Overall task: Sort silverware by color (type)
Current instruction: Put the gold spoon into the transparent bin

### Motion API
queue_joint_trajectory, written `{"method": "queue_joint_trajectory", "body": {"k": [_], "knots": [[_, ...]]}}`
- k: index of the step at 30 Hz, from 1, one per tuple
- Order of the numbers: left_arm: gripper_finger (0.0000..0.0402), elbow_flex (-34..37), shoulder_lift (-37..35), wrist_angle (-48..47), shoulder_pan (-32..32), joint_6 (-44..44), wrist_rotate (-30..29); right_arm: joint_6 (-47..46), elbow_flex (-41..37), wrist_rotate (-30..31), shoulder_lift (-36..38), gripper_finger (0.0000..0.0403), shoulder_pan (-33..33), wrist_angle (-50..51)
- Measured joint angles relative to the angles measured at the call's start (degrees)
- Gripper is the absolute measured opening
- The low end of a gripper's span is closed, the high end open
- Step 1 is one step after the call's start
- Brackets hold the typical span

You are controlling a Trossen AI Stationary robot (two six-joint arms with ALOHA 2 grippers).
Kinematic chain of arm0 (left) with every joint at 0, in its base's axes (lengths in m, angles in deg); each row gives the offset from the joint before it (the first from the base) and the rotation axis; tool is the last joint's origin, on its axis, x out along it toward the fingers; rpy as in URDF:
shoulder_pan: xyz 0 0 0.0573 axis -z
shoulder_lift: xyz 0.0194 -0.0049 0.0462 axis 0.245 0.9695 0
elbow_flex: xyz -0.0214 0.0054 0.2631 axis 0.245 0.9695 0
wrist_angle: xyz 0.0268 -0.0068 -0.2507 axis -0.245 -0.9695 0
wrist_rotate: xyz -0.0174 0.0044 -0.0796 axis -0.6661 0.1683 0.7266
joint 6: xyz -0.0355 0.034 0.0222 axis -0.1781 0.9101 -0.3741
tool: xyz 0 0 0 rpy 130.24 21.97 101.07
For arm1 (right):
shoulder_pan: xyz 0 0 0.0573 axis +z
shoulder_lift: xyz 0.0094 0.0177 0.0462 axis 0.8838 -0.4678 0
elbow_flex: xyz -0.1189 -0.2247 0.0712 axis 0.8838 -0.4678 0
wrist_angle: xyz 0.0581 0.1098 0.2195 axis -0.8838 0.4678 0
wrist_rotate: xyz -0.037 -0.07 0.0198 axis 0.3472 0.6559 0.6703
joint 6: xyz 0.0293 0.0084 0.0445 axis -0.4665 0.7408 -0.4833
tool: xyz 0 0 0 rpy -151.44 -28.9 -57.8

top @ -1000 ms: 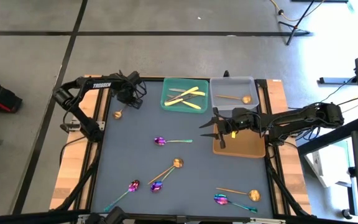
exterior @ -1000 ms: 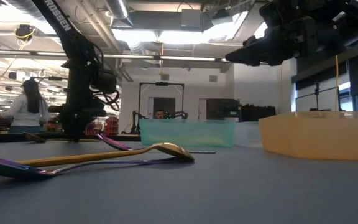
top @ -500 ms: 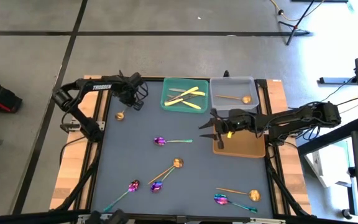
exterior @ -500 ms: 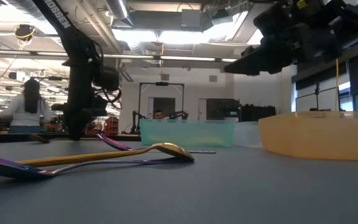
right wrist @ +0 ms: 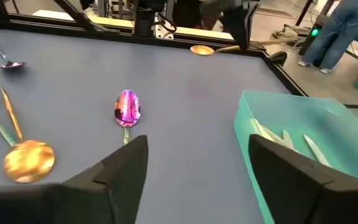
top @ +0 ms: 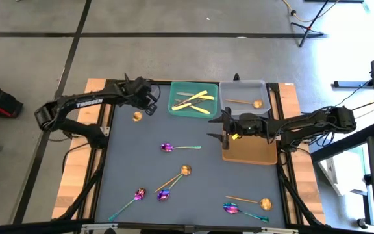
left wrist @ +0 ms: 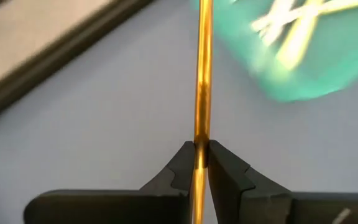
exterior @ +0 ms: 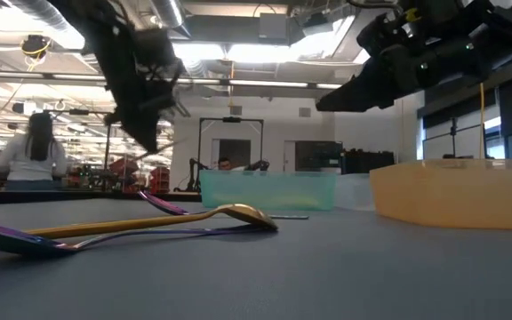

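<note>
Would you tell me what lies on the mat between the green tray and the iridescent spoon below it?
Nothing: in the high view, bare mat separates the green tray from the iridescent spoon.

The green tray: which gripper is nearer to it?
Right. The left gripper, holding a copper spoon, sits just beside the green tray; the right gripper hangs open nearer still, by the orange tray.

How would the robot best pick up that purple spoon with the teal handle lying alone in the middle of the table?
Grip the purple spoon on its slim teal handle, near mid-length, coming straight down from above. It lies flat with clear table on both sides, so a tool's fingers can straddle the handle crosswise; the rounded bowl would probably slip.
</note>
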Motion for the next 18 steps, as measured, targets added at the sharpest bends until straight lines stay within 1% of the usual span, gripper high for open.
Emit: {"method": "queue_joint_trajectory", "body": {"k": [5,10,14,18], "knots": [[0.0027,-0.06,-3.34,2.53,5.35,-0.03,0.81,1.29,0.00,-0.44,0.02,0.0290,0.00,0.03],[0.0029,-0.06,-4.24,4.01,11.02,-0.44,6.19,1.37,0.00,-0.01,0.02,0.0291,0.00,0.02],[0.0028,-0.06,-4.28,7.06,15.77,-0.54,7.74,1.37,0.00,0.11,0.04,0.0291,0.01,-0.01],[0.0027,-0.06,-4.30,11.71,20.14,-0.41,7.91,1.39,0.00,0.09,0.04,0.0291,0.02,-0.07]]}}
